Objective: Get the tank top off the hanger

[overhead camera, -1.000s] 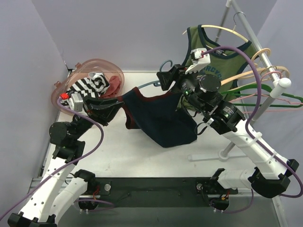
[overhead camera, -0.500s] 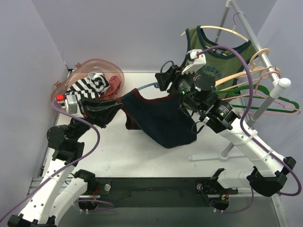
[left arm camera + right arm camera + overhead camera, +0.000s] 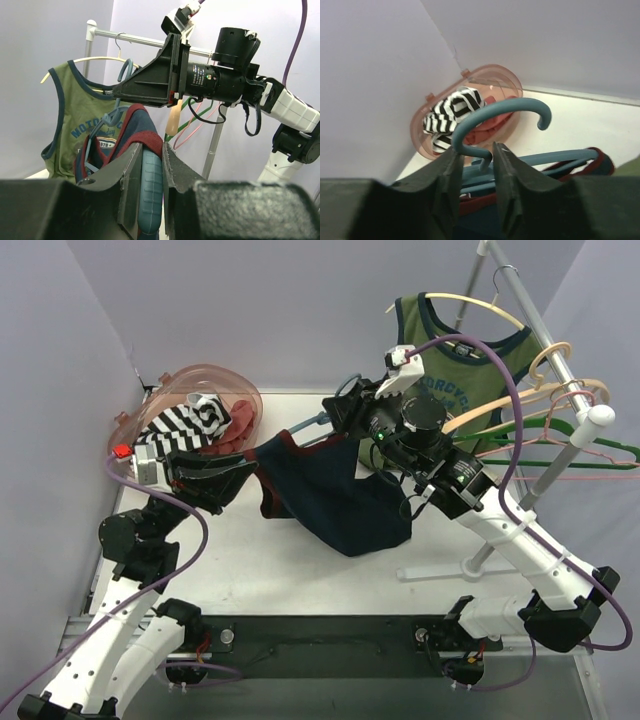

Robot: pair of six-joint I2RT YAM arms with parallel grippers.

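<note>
– Between the right gripper's [image 3: 476, 154] 2 fingers sits the neck of the teal hanger [image 3: 505, 105]. They are pressed in on it just under the hook, with nothing else caught.
– And the left gripper [image 3: 151, 152]?
– It is pinching 1 arm of that same hanger, and a red-trimmed strap of the tank top [image 3: 142, 120] drapes over the bar right above its fingers.
– So where is the garment as a whole?
– Strung on the hanger between the 2 grippers, with its navy body sagging below them toward the table [image 3: 250, 570]. It is not off yet.
– What makes this step go well?
– I judge the right is taking charge of the hanger. It should grip firmly at the neck with the bar level. Then the left can let go, take the strap beside its fingers and draw it outward over the arm's end, away from the right gripper.
– Risks?
– Fabric bunching at the tip, or the hanger twisting in a loose pinch. Beyond the right fingers lies the pink basket [image 3: 515, 82], well apart.
</note>
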